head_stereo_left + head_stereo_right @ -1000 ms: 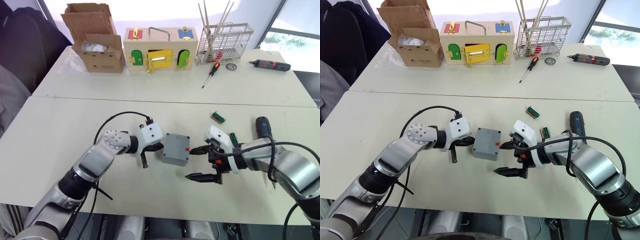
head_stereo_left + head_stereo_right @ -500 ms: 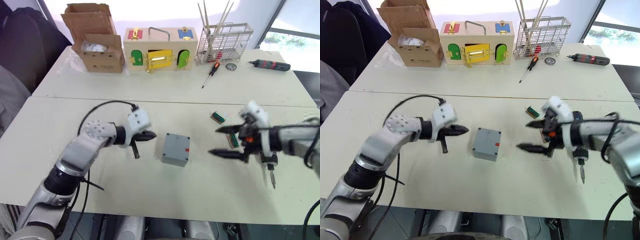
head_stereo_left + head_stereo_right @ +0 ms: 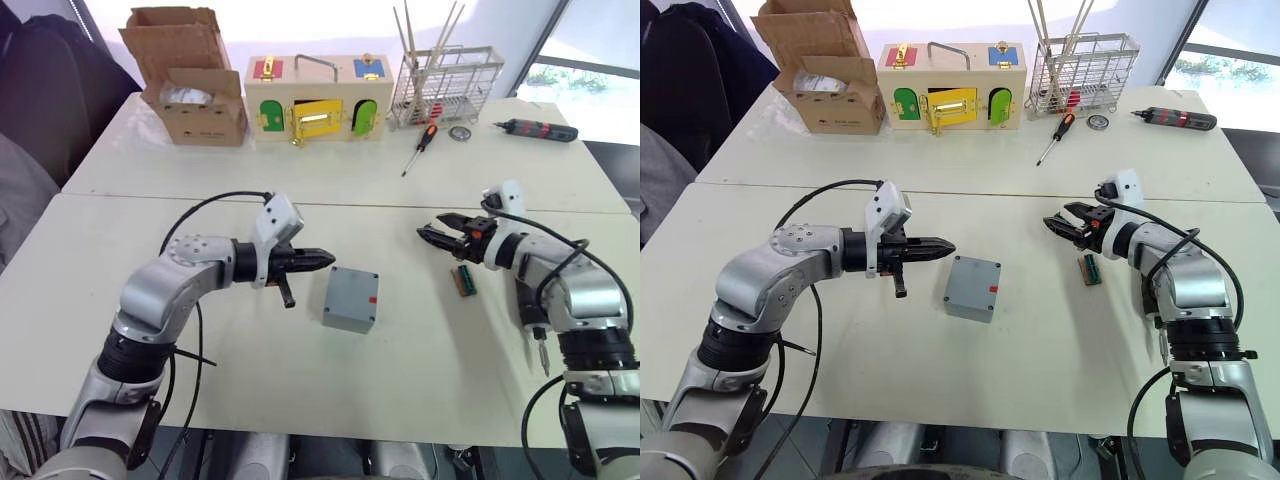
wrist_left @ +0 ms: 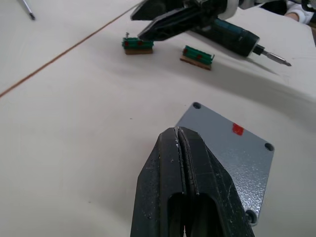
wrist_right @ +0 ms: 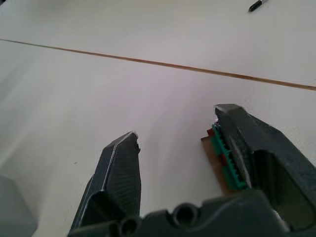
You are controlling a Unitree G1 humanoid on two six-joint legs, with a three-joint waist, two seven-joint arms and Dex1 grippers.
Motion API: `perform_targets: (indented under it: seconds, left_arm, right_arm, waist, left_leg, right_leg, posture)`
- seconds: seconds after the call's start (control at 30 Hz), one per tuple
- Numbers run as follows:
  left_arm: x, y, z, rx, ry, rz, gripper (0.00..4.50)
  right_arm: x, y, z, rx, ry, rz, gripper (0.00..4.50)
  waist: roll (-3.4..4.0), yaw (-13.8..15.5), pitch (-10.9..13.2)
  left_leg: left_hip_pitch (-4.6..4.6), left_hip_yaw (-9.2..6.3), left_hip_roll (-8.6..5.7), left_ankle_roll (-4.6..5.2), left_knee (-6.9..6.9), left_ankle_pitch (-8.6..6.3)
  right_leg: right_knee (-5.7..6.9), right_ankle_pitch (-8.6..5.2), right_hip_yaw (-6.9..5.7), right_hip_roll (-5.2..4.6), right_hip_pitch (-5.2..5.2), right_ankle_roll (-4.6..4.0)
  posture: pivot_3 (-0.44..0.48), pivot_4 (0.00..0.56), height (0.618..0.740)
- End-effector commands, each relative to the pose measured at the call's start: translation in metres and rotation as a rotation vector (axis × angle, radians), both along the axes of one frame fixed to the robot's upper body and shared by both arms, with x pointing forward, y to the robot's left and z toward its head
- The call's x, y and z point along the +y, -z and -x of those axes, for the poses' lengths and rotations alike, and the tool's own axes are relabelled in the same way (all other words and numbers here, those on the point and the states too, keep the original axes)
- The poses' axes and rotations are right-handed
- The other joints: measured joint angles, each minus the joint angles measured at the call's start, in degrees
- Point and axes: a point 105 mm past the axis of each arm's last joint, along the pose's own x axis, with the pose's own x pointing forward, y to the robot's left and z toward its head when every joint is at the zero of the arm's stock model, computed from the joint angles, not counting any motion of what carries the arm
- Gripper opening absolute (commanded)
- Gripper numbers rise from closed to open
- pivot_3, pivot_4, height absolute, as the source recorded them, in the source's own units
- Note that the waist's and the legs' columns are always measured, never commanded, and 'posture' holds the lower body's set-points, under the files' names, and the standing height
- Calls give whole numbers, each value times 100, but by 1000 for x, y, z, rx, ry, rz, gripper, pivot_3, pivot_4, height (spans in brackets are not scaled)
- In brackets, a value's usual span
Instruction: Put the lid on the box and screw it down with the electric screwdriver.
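left tool (image 3: 327,260) closed beside box (image 3: 351,299) with unlettered red mark (image 4: 238,130)

Left gripper (image 4: 181,143) fingers pressed together, above flat grey plastic lid (image 4: 232,153) with red mark.

Both eye views look forward and down from the robot's head over the worktop (image 3: 420,350), taking in the box (image 3: 351,298) at mid-frame and the wooden box with coloured doors (image 3: 316,98) far behind it. They share nearly the whole scene, offset slightly sideways.

The left wrist view sits low and close behind the left gripper (image 4: 178,132), looking along its jaws across the box toward the right gripper (image 4: 148,32) and the electric screwdriver (image 4: 232,37) beyond.

The right wrist view hovers very close above the worktop, looking along the right gripper's jaws past a small green connector strip (image 5: 223,160) toward the seam between the two worktops (image 5: 148,61).
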Motion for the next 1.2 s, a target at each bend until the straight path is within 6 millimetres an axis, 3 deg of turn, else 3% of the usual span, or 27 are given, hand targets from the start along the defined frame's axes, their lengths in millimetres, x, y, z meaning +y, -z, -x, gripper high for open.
perform_targets:
  seconds: [0.03,0.57,0.7,0.8,1.2]
  left_arm:
    - [-5,-8,6,-39,24,12,0]
    - [-7,-7,7,-32,13,31,0]
    - [-8,-4,8,-28,17,23,0]
    - [-8,-3,9,-30,18,16,0]
    - [-9,-1,10,-30,25,7,0]
  right_arm:
    - [-5,-11,-9,-58,40,6,2915]
    - [-4,1,-18,-10,89,-56,2915]
    - [-4,-3,-21,-27,106,-81,1829]
    - [-5,-2,-21,-26,107,-76,222]
    - [-3,-6,-19,-38,103,-83,104]
  waist:
    - [0,-2,0]
    - [0,-11,0]
    - [0,-13,0]
    - [0,-13,0]
    - [0,-16,0]
  left_leg:
    - [0,0,0,0,0,0]
    - [0,-1,0,-2,0,1]
    - [0,-1,0,-2,0,1]
    - [0,-1,0,-2,0,1]
    - [0,-1,0,-2,0,1]
  right_leg:
    - [0,0,0,0,0,0]
    - [0,0,0,0,1,0]
    - [0,0,0,0,1,0]
    - [0,0,0,0,1,0]
    - [0,0,0,0,1,0]
  posture:
    - [0,150,735]
    - [0,150,735]
    - [0,150,735]
    - [0,150,735]
    - [0,150,735]
